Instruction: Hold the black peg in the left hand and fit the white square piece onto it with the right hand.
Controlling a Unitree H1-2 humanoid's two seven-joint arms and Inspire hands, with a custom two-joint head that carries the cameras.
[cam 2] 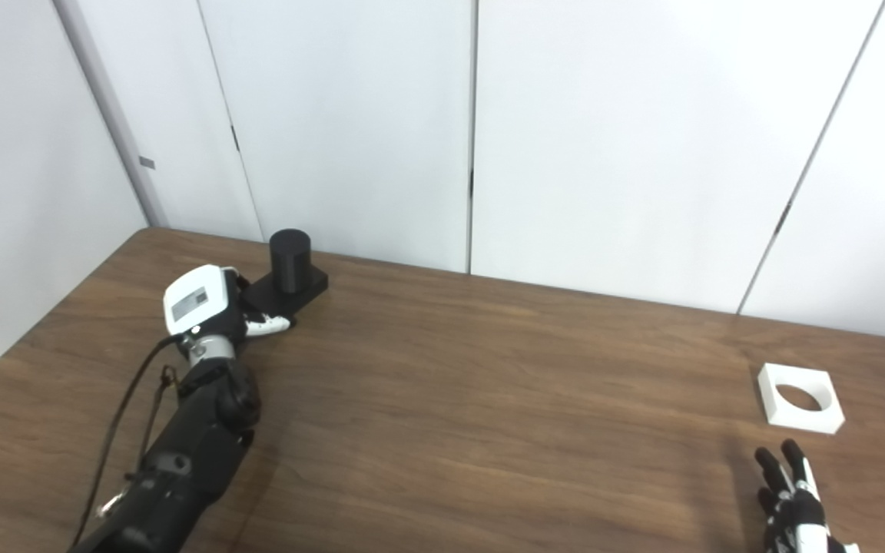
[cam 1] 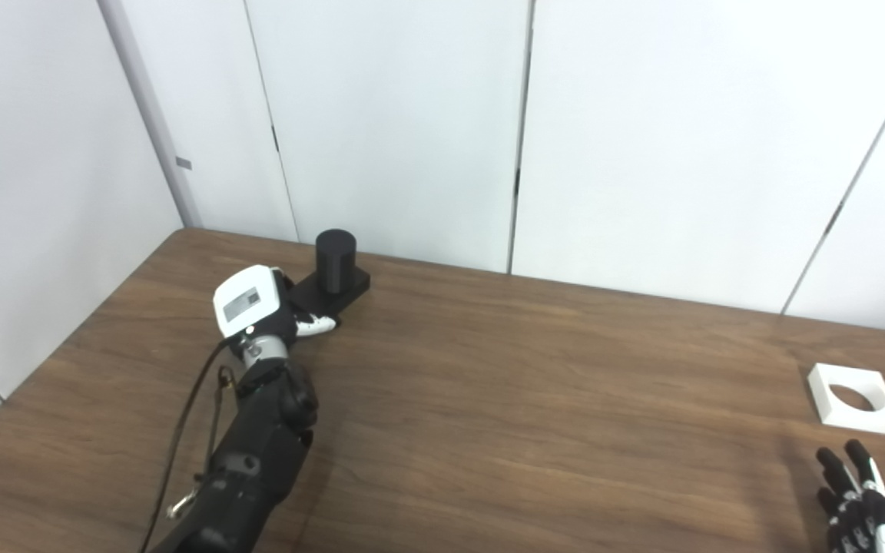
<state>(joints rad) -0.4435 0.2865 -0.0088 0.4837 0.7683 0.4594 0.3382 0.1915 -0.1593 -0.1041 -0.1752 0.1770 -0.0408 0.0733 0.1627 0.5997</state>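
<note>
Right robot hand [cam 1: 865, 499] half cropped.

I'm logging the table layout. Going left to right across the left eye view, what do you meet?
Left hand → black peg on its base → white square piece → right hand. The last two overlap largely in their left-to-right spans.
</note>
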